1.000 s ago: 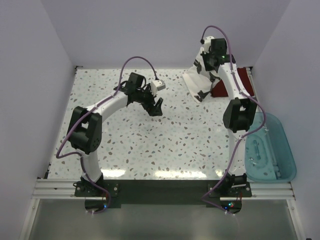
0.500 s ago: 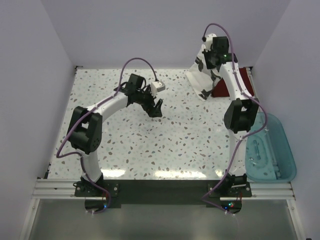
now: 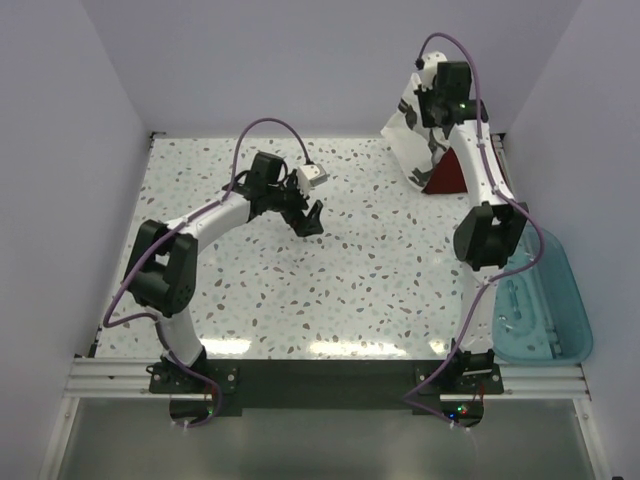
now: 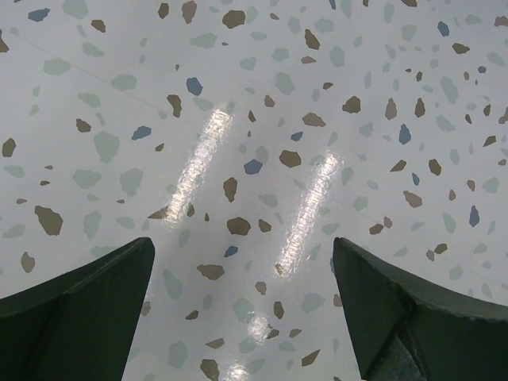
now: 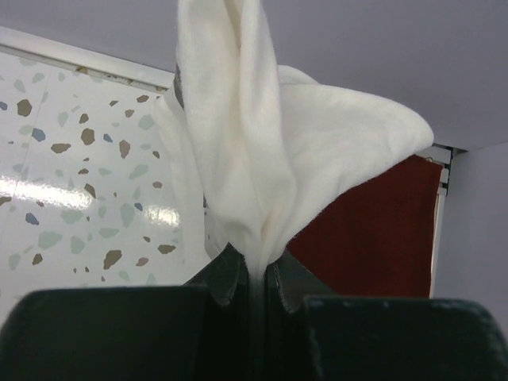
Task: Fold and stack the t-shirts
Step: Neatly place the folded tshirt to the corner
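Right gripper (image 3: pixel 437 100), pinching a bunched fold of the white t-shirt (image 3: pixel 408 140), holds the cloth hanging over the 1 o'clock corner of the table (image 3: pixel 300 300), just beside the folded dark red t-shirt (image 3: pixel 447 176). Left gripper (image 3: pixel 310 218), its fingers spread and empty, hovers over bare tabletop near centre. A clean fold probably calls for carrying the white shirt to the open middle, laying it flat, and having the left gripper take a second edge to spread it.
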